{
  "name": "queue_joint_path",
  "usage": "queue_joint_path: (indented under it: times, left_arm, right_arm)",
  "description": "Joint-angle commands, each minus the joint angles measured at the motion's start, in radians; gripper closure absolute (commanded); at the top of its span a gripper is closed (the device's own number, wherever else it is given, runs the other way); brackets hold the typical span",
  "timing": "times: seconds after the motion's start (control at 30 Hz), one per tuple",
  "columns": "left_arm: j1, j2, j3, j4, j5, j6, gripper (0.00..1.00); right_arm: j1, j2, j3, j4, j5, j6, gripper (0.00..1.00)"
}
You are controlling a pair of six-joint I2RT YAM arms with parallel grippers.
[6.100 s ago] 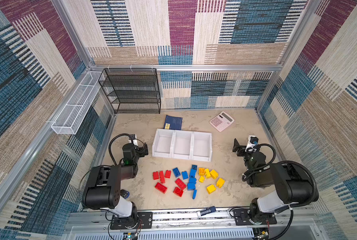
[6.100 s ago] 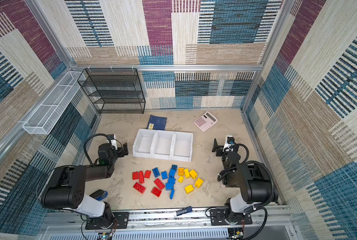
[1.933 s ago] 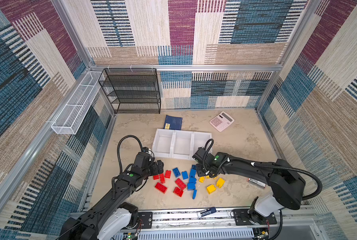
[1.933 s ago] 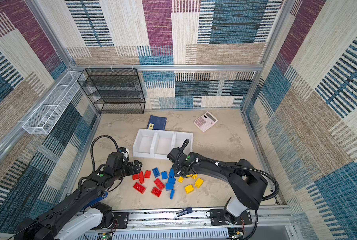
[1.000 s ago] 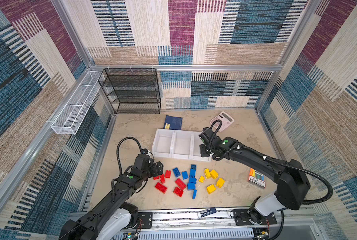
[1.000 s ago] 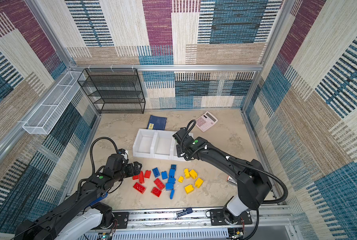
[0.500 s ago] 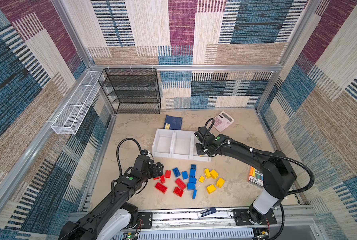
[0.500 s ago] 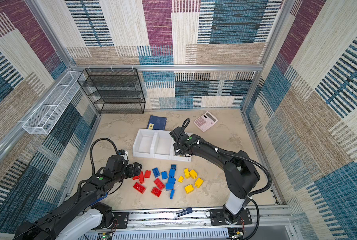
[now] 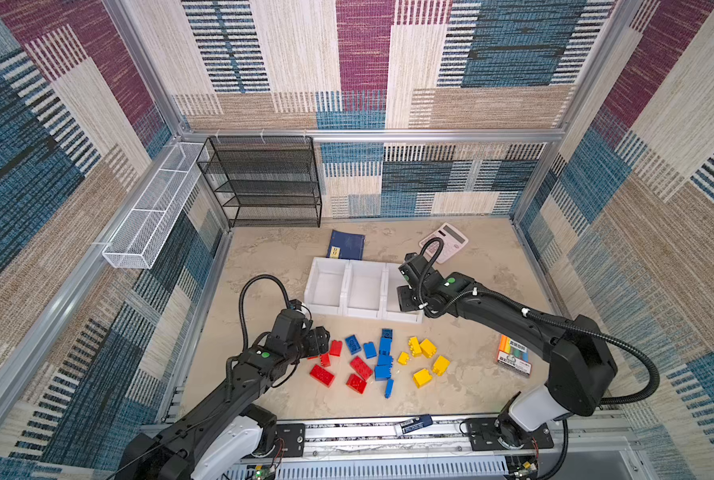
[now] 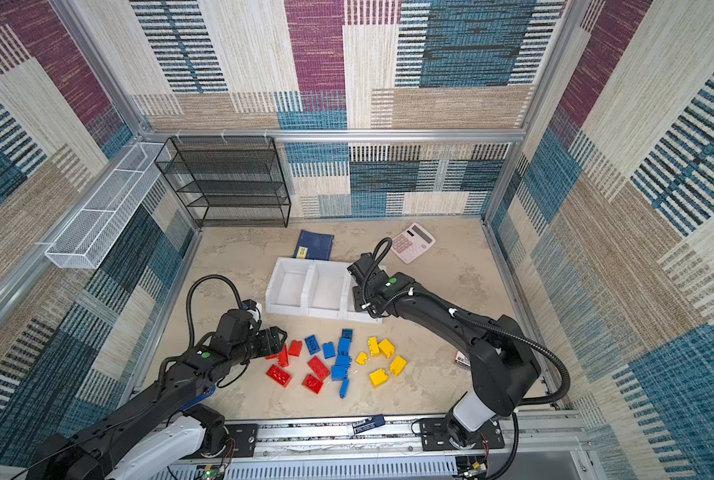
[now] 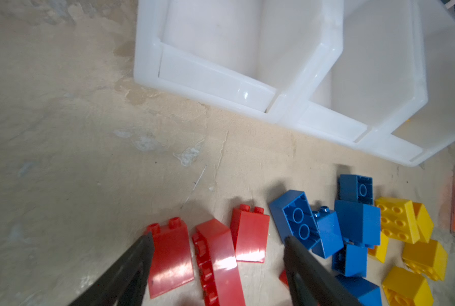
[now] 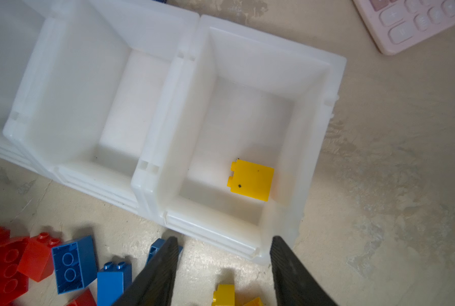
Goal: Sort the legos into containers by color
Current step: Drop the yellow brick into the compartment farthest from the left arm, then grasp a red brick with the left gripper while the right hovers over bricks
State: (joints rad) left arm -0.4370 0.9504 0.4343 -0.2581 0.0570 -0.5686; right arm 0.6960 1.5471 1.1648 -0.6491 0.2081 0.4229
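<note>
Yellow brick: lying in end container; right gripper above, jaws apart, empty. Left gripper: jaws apart astride red bricks.

- The walls on three sides are covered in woven fabric patches of cream, tan, maroon and blue, many with dark stripes.
- Silver metal frame rails run up the corners and across the back wall.
- The surface is beige and mottled like marble, with paler scuffs.
- A black mesh shelf rack with several tiers stands in the back left corner.
- A long white wire-mesh basket hangs on the left-hand rail, just beside the rack.
- The light is soft and even, and shadows are short and faint.
</note>
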Motion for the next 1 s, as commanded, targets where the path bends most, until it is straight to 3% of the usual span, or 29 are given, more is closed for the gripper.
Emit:
queue_joint_path:
  times: [0.0, 0.23, 0.67, 0.97]
  left_arm:
    - [-0.015, 0.022, 0.015, 0.003, 0.016, 0.013, 0.23]
    - [-0.059, 0.055, 0.021, 0.0, 0.022, 0.013, 0.33]
    - [-0.117, 0.166, 0.059, -0.041, -0.003, 0.02, 0.41]
    - [-0.167, 0.241, 0.083, -0.042, -0.056, 0.026, 0.52]
  right_arm:
    - [0.001, -0.036, -0.031, 0.019, -0.018, 0.035, 0.41]
    - [0.0, -0.095, -0.105, 0.044, -0.053, 0.062, 0.42]
    - [0.0, -0.092, -0.1, 0.035, -0.077, 0.054, 0.42]
    - [0.001, -0.121, -0.116, 0.044, -0.076, 0.067, 0.42]
